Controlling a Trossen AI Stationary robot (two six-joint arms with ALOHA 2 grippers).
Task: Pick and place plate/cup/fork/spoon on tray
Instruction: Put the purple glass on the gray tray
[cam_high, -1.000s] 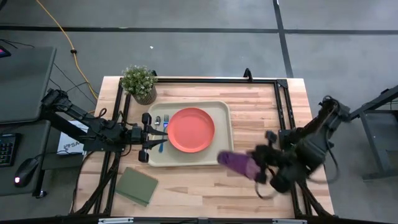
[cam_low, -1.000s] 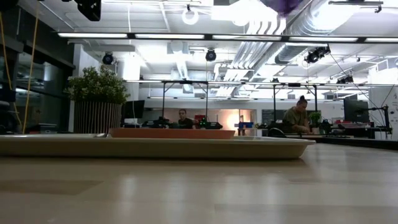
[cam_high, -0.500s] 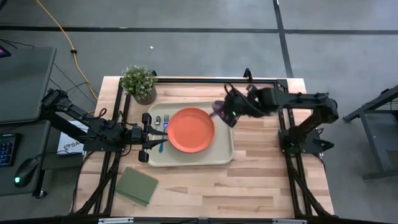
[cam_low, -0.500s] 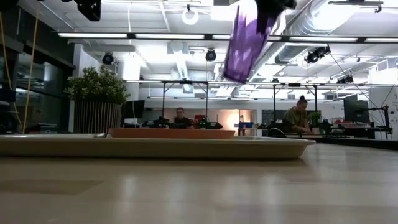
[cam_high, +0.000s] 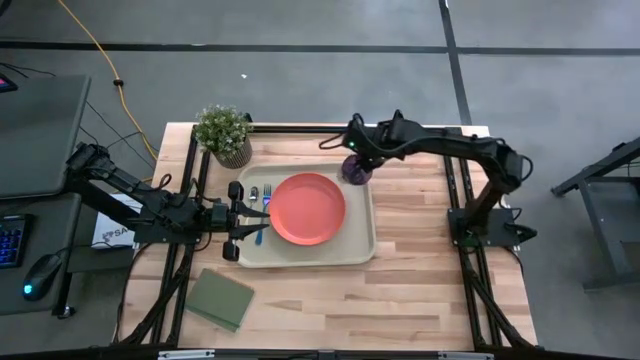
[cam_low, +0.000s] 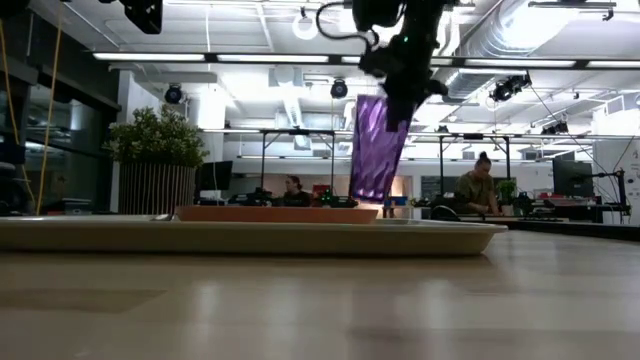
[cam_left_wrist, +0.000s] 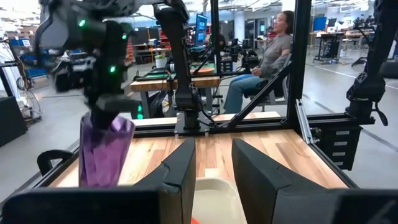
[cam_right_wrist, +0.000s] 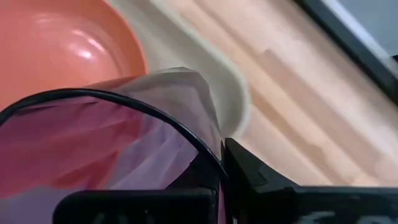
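The cup (cam_low: 377, 148), a translucent purple plastic tumbler, hangs in the air, tilted a little off upright, over the far right corner of the tray (cam_high: 355, 252), just beside the orange plate (cam_high: 307, 208). In the low view its base is close above the tray's rim but not yet resting on it. The right gripper (cam_high: 352, 152) is clamped on the cup at its upper part; the right wrist view shows a dark finger (cam_right_wrist: 261, 180) pressed against the thin wall at the mouth.

Judging from the look of it, the cup is light and thin-walled, so it should carry easily but may flex or slip under a hard squeeze. Its smooth, faintly ribbed plastic looks slippery. A hold across the rim, where the wall is stiffest, seems the sound choice. Being tall and narrow, it will likely tip if let go while still tilted, so it wants to stand square on the tray floor first.

The plate lies flat in the middle of the tray. The fork (cam_high: 265, 205) and the spoon (cam_high: 254, 195) lie at the tray's left end, beside the plate. The left gripper (cam_high: 236, 220) waits at that left edge, its fingers apart with nothing between them. A potted plant (cam_high: 224, 132) stands at the far left corner of the table (cam_high: 420, 290), and a dark green pad (cam_high: 220, 298) lies near the front edge.
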